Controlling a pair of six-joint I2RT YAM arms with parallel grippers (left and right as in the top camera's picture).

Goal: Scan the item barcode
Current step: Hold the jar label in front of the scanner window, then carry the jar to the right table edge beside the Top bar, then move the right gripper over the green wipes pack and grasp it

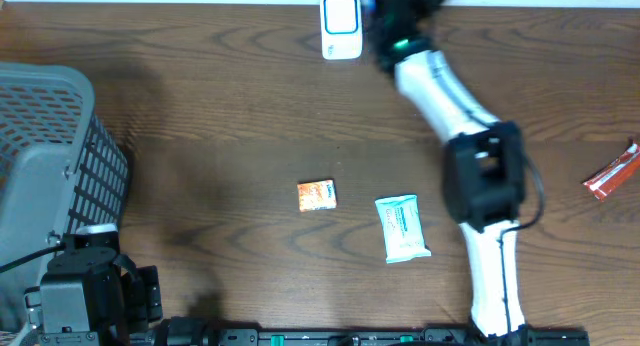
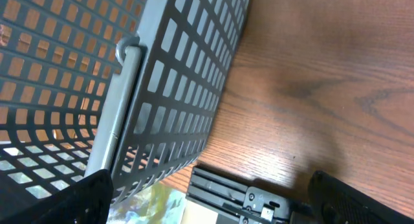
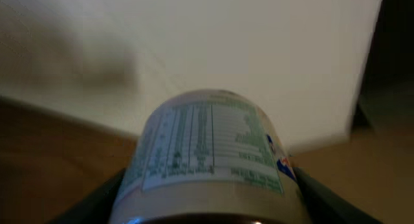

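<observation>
A round container point(image 3: 207, 143) with a pale label of fine green print, blurred too much to read, was clamped between the two dark fingers point(image 3: 97, 201) of the right gripper point(image 3: 207, 208). In the right wrist view it lay on its side with its rounded end pointing away from the camera toward a pale wall point(image 3: 226, 36).

From overhead, the right gripper point(image 1: 400, 16) was over the far edge of the wooden table point(image 1: 220, 106), past a small white scanner point(image 1: 341, 26) with a blue-rimmed face. The container itself was beyond the top edge of that view, so it was unclear whether it touched the scanner.

Nearer the middle of the table lay a small orange packet point(image 1: 316, 195) and, just to one side of it, a white and teal packet point(image 1: 402, 228), the two apart. A red wrapper point(image 1: 612, 173) lay at the table's edge, well away from them.

On the opposite side stood a grey plastic basket point(image 1: 50, 166) with lattice walls. The left gripper point(image 2: 220, 208) was beside it, well above the table, jaws spread wide and holding nothing.
</observation>
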